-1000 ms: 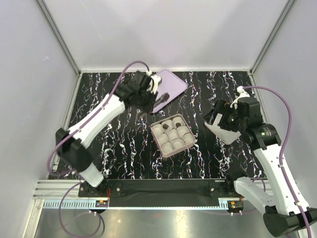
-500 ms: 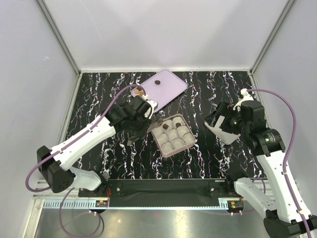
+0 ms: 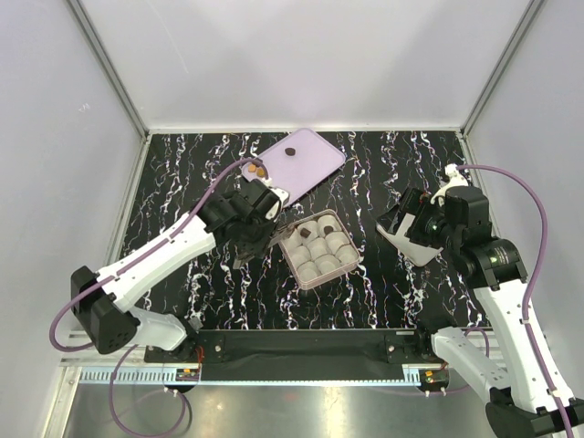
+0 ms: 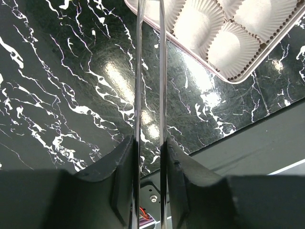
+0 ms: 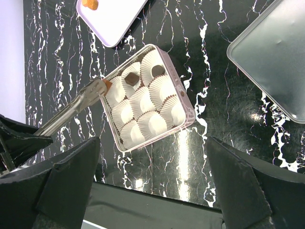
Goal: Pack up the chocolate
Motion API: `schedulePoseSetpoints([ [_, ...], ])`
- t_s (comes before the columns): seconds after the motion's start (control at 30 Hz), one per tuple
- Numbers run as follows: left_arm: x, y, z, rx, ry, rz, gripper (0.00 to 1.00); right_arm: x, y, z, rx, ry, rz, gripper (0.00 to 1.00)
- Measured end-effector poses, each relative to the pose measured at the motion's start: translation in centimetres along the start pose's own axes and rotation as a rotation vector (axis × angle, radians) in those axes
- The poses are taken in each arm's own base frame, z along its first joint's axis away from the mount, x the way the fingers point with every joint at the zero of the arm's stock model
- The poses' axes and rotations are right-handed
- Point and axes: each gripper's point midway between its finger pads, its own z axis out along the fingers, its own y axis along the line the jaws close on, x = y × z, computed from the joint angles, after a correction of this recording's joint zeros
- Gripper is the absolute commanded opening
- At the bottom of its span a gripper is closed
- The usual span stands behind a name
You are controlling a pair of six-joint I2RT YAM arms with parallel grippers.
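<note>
Chocolate in three places. One orange piece [image 5: 108,84] pinched at the tips of the left gripper [image 5: 103,88]: long thin metal fingers [image 4: 138,71] almost parallel in the left wrist view, only a narrow slit between, tips cut off by the top edge there. Held at the corner of the box [image 5: 177,82] nearest the left arm, right at the rim, over or just beside the corner cup; cannot tell from these angles whether touching the paper. Two dark pieces [image 5: 132,78] seated in neighbouring white cups [image 5: 151,125] along the box's side facing the pink lid [image 3: 315,157]. More chocolate on the pink lid, well apart from the box: a couple of orange bits [image 3: 255,170] near its left end, one dark bit [image 3: 288,152] nearer the middle. Right gripper [image 3: 407,219] off to the right of the box, fingers [image 5: 66,183] spread wide with nothing between them, hanging above a grey tray [image 5: 279,64] with rounded corners. Box, pink lid and grey tray all flat on the black marbled table [image 3: 383,297].
</note>
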Motion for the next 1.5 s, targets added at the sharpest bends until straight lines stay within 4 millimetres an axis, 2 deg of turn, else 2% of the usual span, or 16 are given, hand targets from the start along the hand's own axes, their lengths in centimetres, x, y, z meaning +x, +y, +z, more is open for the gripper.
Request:
schedulePoseSetpoints([
  [0.1,-0.3,-0.1,0.1,-0.003,0.004,0.002,0.36,0.0,0.0,0.0,0.0,0.0,0.0,1.0],
  [0.2,-0.9,-0.2,-0.1,-0.006,0.001,0.002,0.42,0.0,0.0,0.0,0.0,0.0,0.0,1.0],
  [0.4,-3.2,-0.2,-1.3,-0.022,-0.045,-0.002,0.45,0.0,0.0,0.0,0.001,0.0,-0.001,1.0],
  [0.53,-6.3,-0.3,-2.4,-0.043,-0.103,-0.002,0.48,0.0,0.0,0.0,0.002,0.0,-0.001,1.0],
  [0.6,-8.6,-0.1,-2.7,-0.066,-0.143,0.003,0.49,0.0,0.0,0.0,0.001,0.0,-0.001,1.0],
  [0.7,-11.8,0.4,-2.2,-0.092,-0.18,0.018,0.5,0.0,0.0,0.2,0.002,0.003,-0.001,1.0],
  [0.77,-13.7,1.3,-1.2,-0.116,-0.186,0.013,0.5,0.0,0.0,0.3,0.004,0.007,0.0,1.0],
  [0.87,-16.5,3.7,1.6,-0.164,-0.178,-0.018,0.53,-0.1,0.0,0.5,0.004,0.008,0.0,0.99],
  [0.97,-18.2,6.1,4.6,-0.21,-0.158,-0.05,0.55,-0.1,0.0,0.7,0.004,0.008,0.0,1.0],
  [1.07,-19.1,8.4,7.7,-0.247,-0.131,-0.08,0.55,-0.4,0.1,1.0,0.001,0.006,0.0,1.0],
  [1.23,-20.2,11.1,11.3,-0.265,-0.128,-0.127,0.57,-0.2,0.2,1.8,0.001,0.03,0.002,1.0],
  [1.4,-21.4,12.5,13.5,-0.247,-0.153,-0.144,0.57,-0.4,0.3,2.0,-0.005,0.027,-0.002,1.0],
  [1.5,-21.9,12.5,14.6,-0.232,-0.166,-0.133,0.57,-0.5,0.4,2.2,-0.007,0.024,-0.003,1.0],
])
